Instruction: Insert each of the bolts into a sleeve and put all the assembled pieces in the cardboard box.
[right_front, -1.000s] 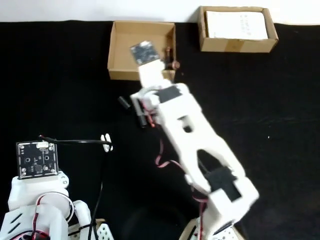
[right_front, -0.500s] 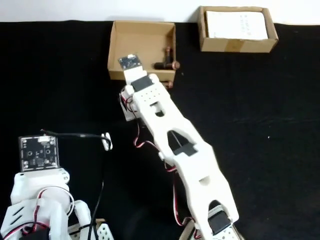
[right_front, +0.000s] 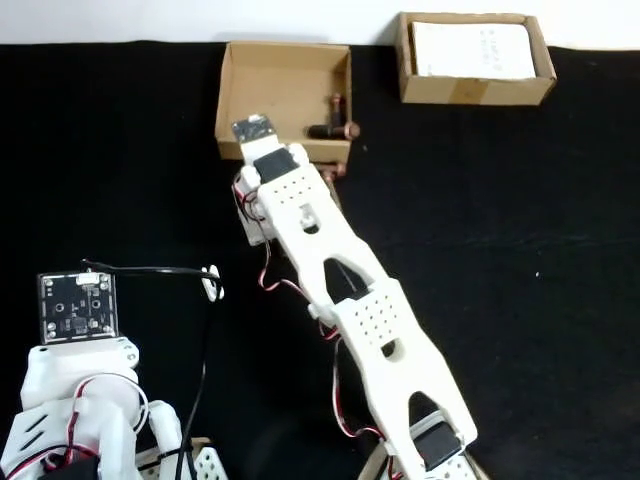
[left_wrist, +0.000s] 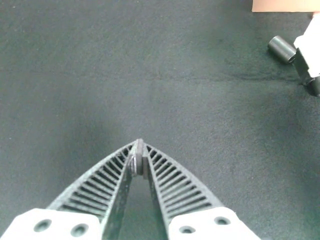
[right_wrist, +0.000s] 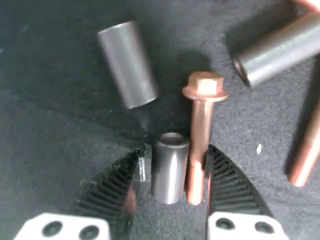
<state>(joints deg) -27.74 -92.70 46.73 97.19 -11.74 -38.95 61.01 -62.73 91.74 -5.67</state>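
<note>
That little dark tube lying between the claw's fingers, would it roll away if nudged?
Probably: the sleeve is a smooth cylinder on its side, so it may roll sideways. It looks like rigid metal, likely stiff. The bolt beside it might block rolling that way.

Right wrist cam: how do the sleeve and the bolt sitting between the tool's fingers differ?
The sleeve is dark grey; the bolt is copper-coloured. The sleeve is a plain hollow tube, the bolt a thin shank with a flanged hex head. The bolt is longer than the sleeve. Both lie side by side inside the open right tool.
</note>
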